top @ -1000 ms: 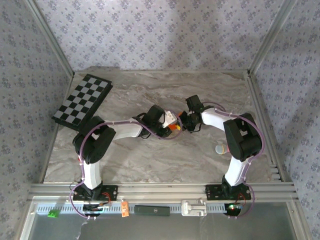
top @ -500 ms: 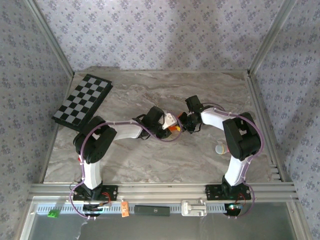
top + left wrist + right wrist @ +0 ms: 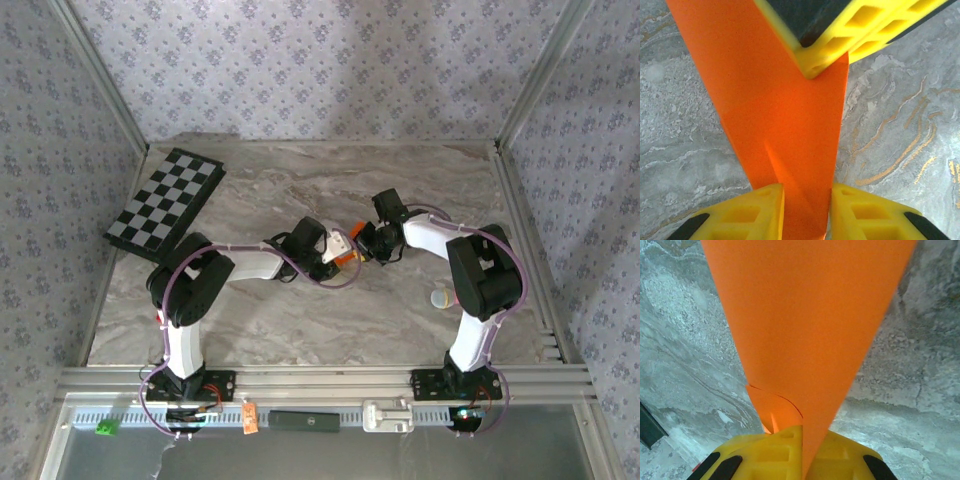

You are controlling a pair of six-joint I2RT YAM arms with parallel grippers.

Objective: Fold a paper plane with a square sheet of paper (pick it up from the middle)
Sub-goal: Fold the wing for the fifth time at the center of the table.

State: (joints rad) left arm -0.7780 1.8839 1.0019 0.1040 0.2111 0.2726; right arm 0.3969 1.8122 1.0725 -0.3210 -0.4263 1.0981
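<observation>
Mid-desk, above the grey marble-patterned desk: a thin bright orange creased paper sheet, one end between the left tool's open fingers and the other gripped by the right tool, the two nearly tip to tip.

From the left wrist: left tool closing in on the paper sheet from both sides, yellow fingers still apart, a narrow folded end in the gap between them. Straight ahead of that tool, a crease running up from the gap and the orange broadening away. At the far right edge of the sheet, the yellow fingers of the right tool, coming in from the top. Blurred marble underneath.

From the right wrist: right tool clamped fully together on the paper sheet, no gap left between its yellow fingers. Ahead of the tool, orange fanning out wide from the pinch point; just left of the pinch, a small curled flap of the same paper.

Well to the left of the left tool and farther from the arm bases, at the desk's far left corner: a black-and-white folding checkerboard. Nearer the bases than the right tool, beside the right arm's elbow: a small pale round object on the desk, too small to identify.
</observation>
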